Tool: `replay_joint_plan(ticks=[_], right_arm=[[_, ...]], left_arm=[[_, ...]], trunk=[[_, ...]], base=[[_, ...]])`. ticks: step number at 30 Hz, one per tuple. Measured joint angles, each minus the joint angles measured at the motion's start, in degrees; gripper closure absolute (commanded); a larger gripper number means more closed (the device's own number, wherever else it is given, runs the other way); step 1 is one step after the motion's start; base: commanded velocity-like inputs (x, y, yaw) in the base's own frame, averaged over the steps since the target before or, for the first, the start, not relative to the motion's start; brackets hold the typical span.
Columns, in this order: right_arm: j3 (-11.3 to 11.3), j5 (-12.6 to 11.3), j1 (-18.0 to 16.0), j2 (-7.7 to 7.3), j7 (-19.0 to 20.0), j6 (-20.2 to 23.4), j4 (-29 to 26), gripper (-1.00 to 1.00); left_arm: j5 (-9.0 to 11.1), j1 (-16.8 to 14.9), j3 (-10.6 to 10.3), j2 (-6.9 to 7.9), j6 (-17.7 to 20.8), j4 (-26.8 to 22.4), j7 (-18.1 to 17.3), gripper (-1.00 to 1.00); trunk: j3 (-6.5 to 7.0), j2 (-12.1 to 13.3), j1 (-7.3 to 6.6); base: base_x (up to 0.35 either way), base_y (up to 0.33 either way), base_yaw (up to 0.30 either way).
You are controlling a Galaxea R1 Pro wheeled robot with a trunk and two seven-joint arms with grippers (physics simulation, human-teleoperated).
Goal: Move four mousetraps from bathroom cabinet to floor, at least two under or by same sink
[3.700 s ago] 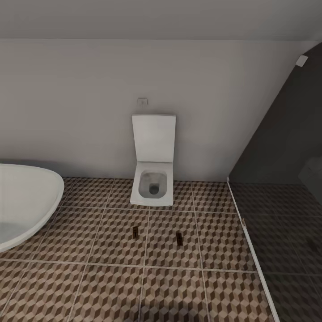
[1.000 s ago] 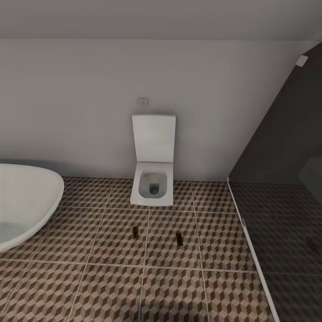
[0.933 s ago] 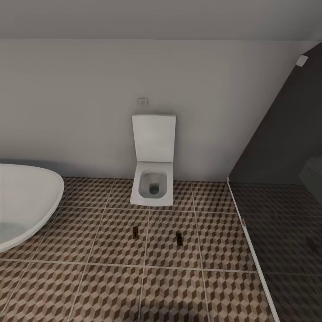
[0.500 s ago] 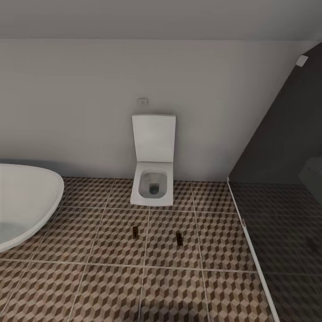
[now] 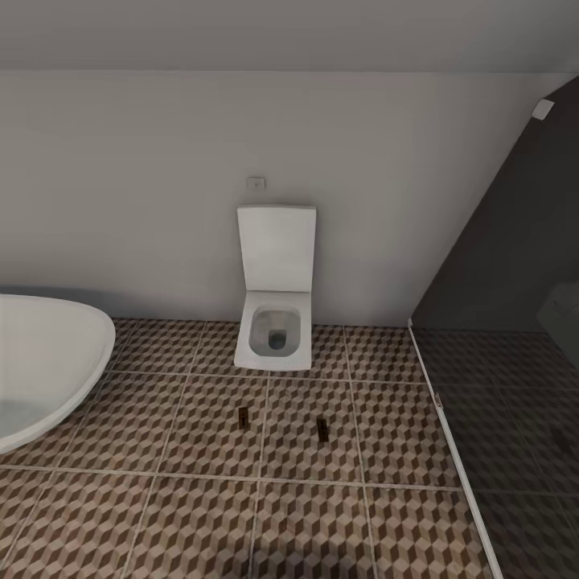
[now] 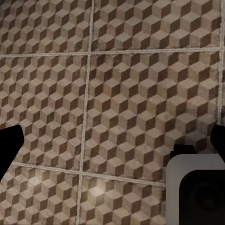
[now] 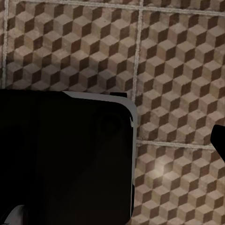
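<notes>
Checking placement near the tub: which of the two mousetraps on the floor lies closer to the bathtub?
The left mousetrap, in front of the toilet's left edge; the other mousetrap lies farther right, toward the dark glass panel.

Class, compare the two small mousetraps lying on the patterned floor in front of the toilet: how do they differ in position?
The left mousetrap lies nearer the bathtub; the right mousetrap lies nearer the dark glass partition. The left one sits slightly closer to the toilet. Both lie flat on the bathroom floor, apart.
</notes>
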Motion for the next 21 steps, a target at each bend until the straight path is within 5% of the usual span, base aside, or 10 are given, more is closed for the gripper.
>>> replay_joint_plan(ticks=[21], right_arm=[[0.0,0.0,0.0,0.0,0.0,0.0,0.0,-1.0]], left_arm=[[0.0,0.0,0.0,0.0,0.0,0.0,0.0,-1.0]], trunk=[[0.0,0.0,0.0]], base=[[0.0,0.0,0.0]])
